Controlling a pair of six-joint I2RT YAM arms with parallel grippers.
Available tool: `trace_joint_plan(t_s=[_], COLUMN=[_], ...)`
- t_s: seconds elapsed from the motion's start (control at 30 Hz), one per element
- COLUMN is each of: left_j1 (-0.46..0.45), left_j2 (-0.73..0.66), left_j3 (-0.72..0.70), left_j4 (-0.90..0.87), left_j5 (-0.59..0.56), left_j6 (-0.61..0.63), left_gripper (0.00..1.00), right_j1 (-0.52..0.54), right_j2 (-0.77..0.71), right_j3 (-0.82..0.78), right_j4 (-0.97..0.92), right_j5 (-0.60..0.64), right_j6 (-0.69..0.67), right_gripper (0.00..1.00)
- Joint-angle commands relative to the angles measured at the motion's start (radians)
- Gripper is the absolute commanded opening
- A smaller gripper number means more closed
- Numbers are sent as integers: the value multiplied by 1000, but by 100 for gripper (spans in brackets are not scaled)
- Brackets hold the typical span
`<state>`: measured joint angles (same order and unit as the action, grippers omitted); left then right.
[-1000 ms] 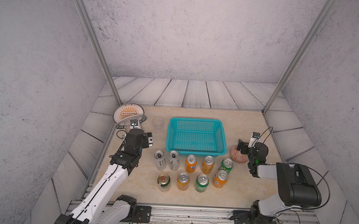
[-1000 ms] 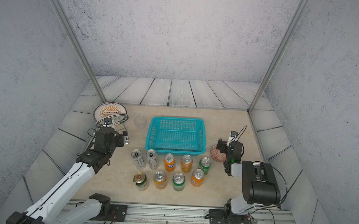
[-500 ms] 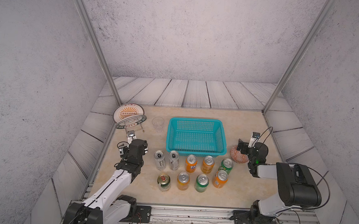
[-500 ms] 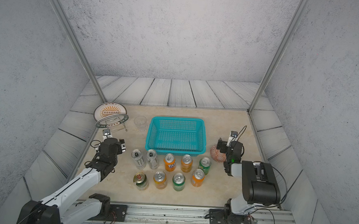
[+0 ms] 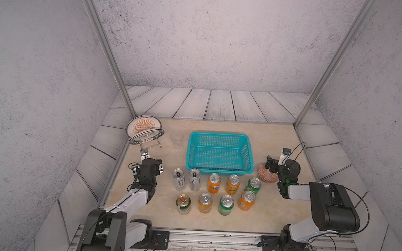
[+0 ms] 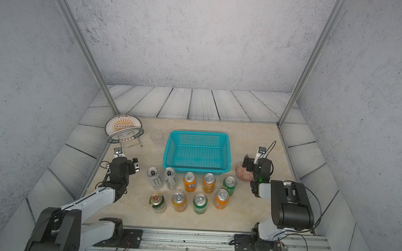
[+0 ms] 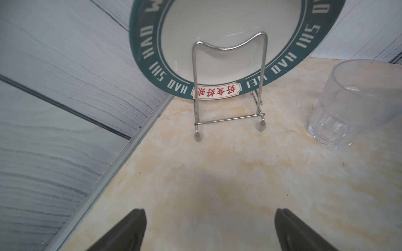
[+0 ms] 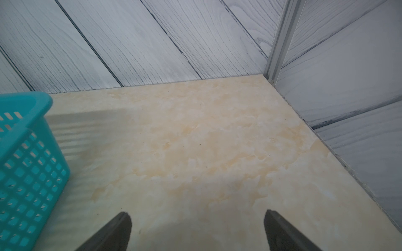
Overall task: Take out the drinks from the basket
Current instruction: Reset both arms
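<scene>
already nine drinks [image 5: 214, 184] stand before the basket [image 5: 219, 134] (all upright).

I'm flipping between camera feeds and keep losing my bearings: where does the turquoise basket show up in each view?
In a top view: basket mid-table, empty, just behind the cans.
In a top view: basket mid-table, behind the cans.
Left wrist: not in it.
Right wrist: one corner and mesh wall at the picture's edge.
Shared landmark: the beige marbled table, in all four views.
</scene>
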<state>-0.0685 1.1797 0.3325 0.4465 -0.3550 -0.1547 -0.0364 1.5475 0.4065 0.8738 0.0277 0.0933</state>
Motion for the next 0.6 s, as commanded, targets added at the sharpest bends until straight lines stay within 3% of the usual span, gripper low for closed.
trace_joint_plan(t_s=[0.0,0.4,0.5,0.57], left_j1=[24,49,57,60], left_j2=[52,356,347,358], left_j3=[29,28,120,101], left_j4=[119,488,290,353], left_j5=[87,196,189,196], left_j6=[58,114,95,99], left_gripper=[99,99,99,99], right_j1=[1,0,0,0], right_j2=[19,18,18,18], right_j3=[-8,-9,-8,-8], right_j4=[21,21,22,22], right_j5=[-7,-9,-8,-7], right_j6=[-5,-6,-5,-4], right_gripper=[100,100,100,100])
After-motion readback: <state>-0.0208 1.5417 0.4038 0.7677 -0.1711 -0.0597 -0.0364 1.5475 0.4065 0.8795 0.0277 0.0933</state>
